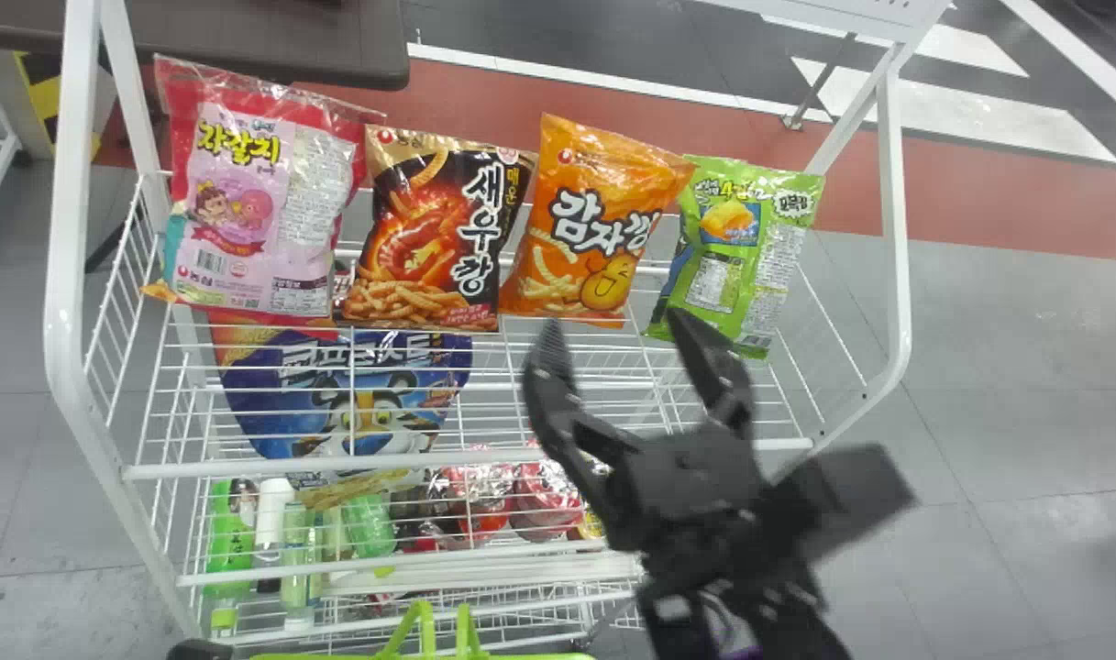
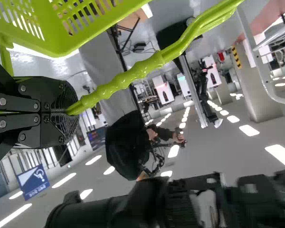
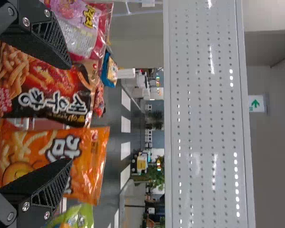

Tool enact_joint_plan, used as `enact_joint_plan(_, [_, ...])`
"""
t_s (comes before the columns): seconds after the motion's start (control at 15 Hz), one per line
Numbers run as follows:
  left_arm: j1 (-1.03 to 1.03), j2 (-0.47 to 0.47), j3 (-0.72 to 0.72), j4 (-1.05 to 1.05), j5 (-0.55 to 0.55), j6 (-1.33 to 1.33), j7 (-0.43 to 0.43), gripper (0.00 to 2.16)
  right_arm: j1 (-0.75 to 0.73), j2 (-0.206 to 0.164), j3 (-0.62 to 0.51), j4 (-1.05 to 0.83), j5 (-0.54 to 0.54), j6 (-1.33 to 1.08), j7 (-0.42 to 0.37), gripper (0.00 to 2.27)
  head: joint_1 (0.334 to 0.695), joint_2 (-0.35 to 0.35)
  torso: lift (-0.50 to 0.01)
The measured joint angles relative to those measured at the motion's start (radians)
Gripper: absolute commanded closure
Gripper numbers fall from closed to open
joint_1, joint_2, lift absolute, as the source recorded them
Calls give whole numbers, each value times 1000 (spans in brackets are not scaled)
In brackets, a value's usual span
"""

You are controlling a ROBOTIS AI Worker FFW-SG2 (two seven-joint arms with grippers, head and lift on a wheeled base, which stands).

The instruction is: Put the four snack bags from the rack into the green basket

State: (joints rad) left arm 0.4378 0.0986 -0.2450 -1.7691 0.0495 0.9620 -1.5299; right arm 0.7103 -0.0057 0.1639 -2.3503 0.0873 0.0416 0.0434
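Observation:
Four snack bags stand in a row on the white rack: pink [image 1: 246, 202], black-and-red [image 1: 438, 229], orange [image 1: 590, 220] and green [image 1: 736, 247]. My right gripper [image 1: 615, 324] is open in front of the orange and green bags, nothing between its fingertips. In the right wrist view, the gripper [image 3: 71, 114] has the black-and-red bag [image 3: 42, 88] and orange bag [image 3: 92, 164] beyond its spread fingers. The green basket [image 1: 521, 656] shows at the head view's bottom edge. In the left wrist view, my left gripper [image 2: 66, 112] is shut on the handle of the basket [image 2: 42, 28].
A blue cereal bag [image 1: 337, 394] lies below the pink and black-and-red bags. Bottles [image 1: 273, 522] and red packs [image 1: 544, 500] stand on lower shelves. The rack's white side posts [image 1: 62, 229] and front rail [image 1: 337, 467] frame the shelf. A perforated panel [image 3: 209, 118] runs above the bags.

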Motion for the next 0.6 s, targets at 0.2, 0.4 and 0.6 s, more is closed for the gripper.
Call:
enact_joint_plan(0.2, [-34, 1, -18, 35, -1, 10, 0, 2020, -243, 5, 147, 171, 39, 192, -9, 137, 695, -279, -6])
enact_joint_plan(0.4, [-45, 4, -10, 53, 5, 10, -4, 2020, -430, 6, 239, 360, 24, 192, -38, 140, 695, -102, -6])
enact_joint_plan(0.6, [-49, 8, 4, 64, 12, 5, -7, 2020, -604, 6, 263, 551, 2, 177, -41, 140, 695, -29, -6])
